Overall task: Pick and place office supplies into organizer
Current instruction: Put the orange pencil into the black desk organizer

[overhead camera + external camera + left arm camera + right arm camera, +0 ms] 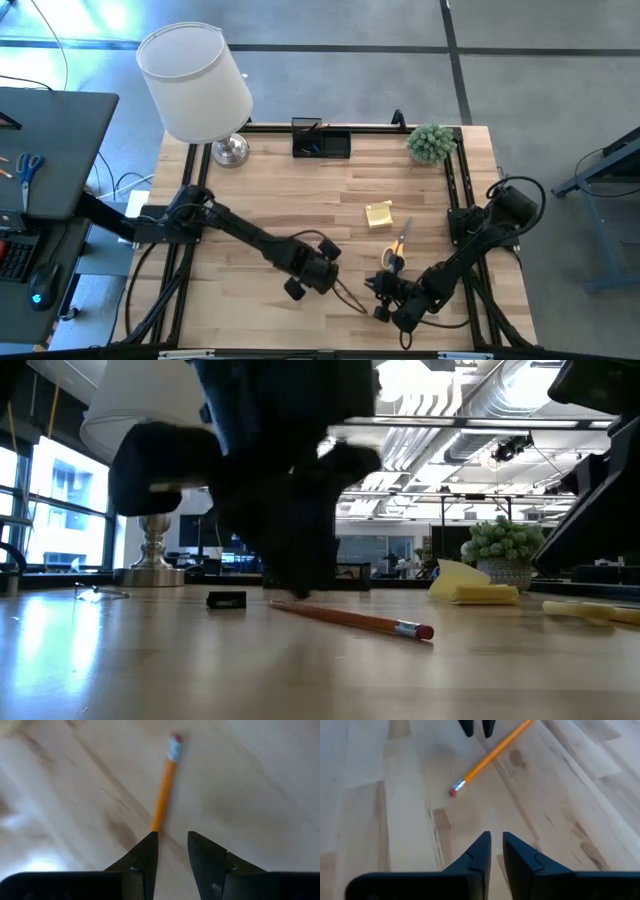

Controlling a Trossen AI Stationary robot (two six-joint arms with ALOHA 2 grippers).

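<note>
Your left hand [172, 845], fingers slightly parted and grasping nothing, hovers at the tip of an orange pencil [164, 795] with pink eraser, seemingly flat on the desk [260, 780]; right hand [496, 845] nearly clenched, just beyond the eraser.

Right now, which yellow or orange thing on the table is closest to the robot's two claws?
The pencil. It lies on the wood between the left gripper and the right gripper, while the sticky-note pad and orange-handled scissors sit farther back.

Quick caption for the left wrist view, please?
Left claw, fingers slightly apart, poised over the wooden table at the tip end of a loose orange pencil.
</note>
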